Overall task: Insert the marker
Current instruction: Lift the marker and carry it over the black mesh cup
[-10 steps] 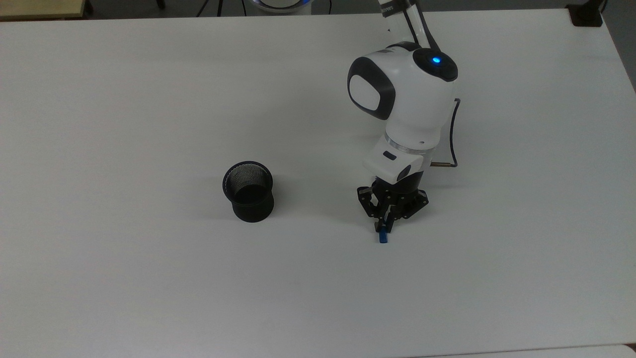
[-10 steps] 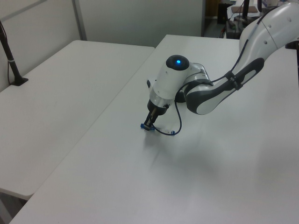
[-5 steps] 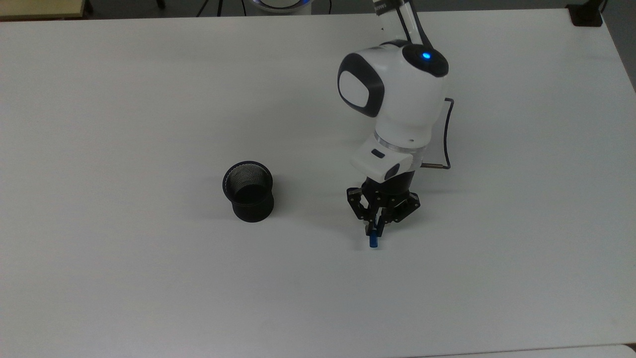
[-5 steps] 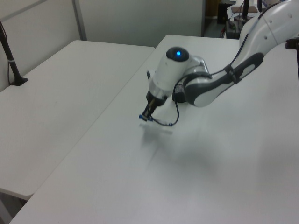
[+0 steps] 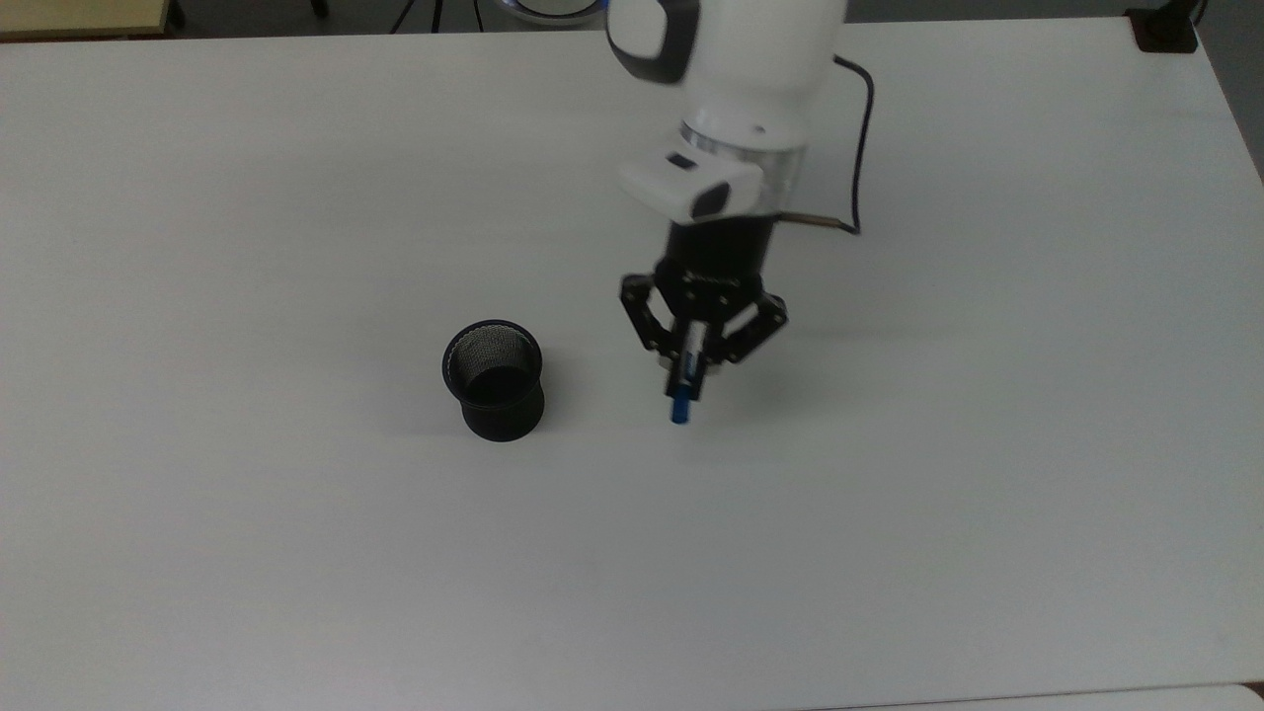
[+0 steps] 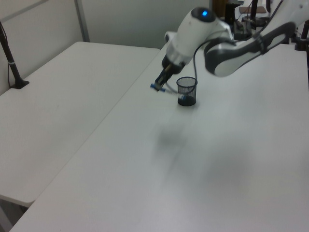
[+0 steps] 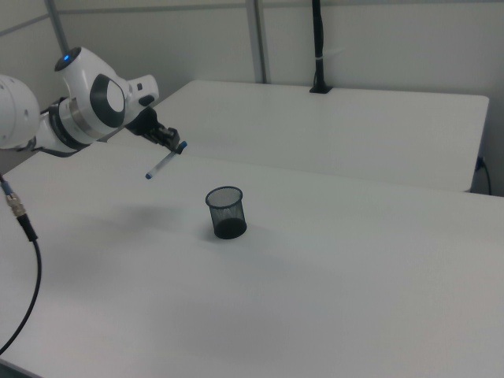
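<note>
At the right view's upper left, the end effector [image 7: 172, 142] grips the marker [image 7: 162, 164], tilted, raised above the tabletop [image 7: 331, 260].

Slim white-barrelled marker [image 7: 163, 164] with blue cap and blue end tip, tilted, held in the air above the table, well apart from the black mesh cup [image 7: 226, 211]

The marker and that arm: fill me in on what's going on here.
A single robot arm's gripper is shut on the marker and holds it in the air above the white table, tilted rather than upright. The black mesh cup stands upright and empty on the table. In the top view the marker is to the cup's right and not over its mouth, so it is not yet inserted.
</note>
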